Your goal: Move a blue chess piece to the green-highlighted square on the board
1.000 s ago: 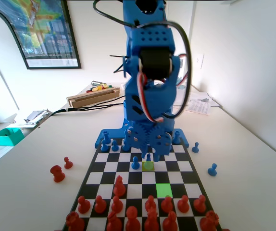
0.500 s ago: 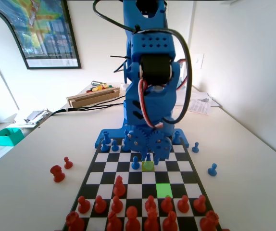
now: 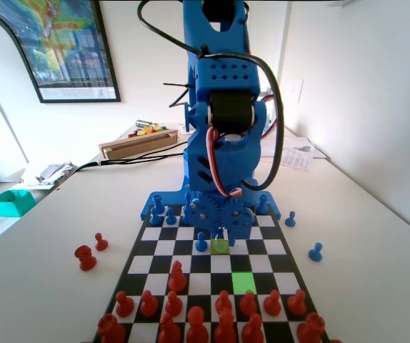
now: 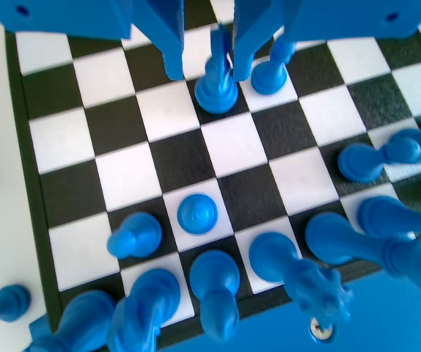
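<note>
The board (image 3: pixel 280 268) lies along the table (image 3: pixel 376 236) in the fixed view, its black and white squares running from the red pieces (image 3: pixel 198 318) at the near end to the blue pieces (image 4: pixel 210 286) massed at the far end, under the blue arm (image 3: pixel 223 121). 2 squares are lit. The green-highlighted square (image 3: pixel 243 282) sits bare, just ahead of the front red rank. The paler yellow-green square (image 3: pixel 220 246) lies 2 rows further up, 1 file to the left in that view, directly below the gripper (image 3: pixel 221 230).

The gripper is low over that paler square. In the wrist view the gripper (image 4: pixel 204 67) hangs from the top edge with its jaws set narrow, 1 on each side of the blue chess piece (image 4: pixel 216 82). The piece stands upright between them with its base apparently on the board. The right jaw looks to be touching it; on the left a sliver of gap seems to remain, so I judge the grasp as closing, not yet firm. A round-headed blue pawn (image 4: pixel 271 73) stands just beside, on the next square.

By my reading, the approach and the alignment are done. Left to do: close fully, lift, carry the piece down the board to the bright green square, set it down, release.
</note>
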You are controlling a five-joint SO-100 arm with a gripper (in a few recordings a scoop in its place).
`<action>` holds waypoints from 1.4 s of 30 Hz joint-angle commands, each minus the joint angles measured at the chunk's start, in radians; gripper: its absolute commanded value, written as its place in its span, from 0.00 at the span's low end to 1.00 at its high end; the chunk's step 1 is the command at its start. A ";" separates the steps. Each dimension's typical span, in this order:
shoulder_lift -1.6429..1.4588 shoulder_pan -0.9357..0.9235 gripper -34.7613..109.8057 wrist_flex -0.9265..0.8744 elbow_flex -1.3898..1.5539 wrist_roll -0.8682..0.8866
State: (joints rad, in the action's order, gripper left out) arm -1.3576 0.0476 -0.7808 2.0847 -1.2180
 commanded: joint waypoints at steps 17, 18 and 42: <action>-0.018 0.011 0.30 -0.003 0.015 -0.034; -0.018 0.009 0.30 -0.003 0.012 -0.034; -0.054 -0.026 0.25 -0.221 -0.264 -0.009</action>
State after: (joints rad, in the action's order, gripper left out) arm -1.3422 0.0169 -0.9265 1.9451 -1.2395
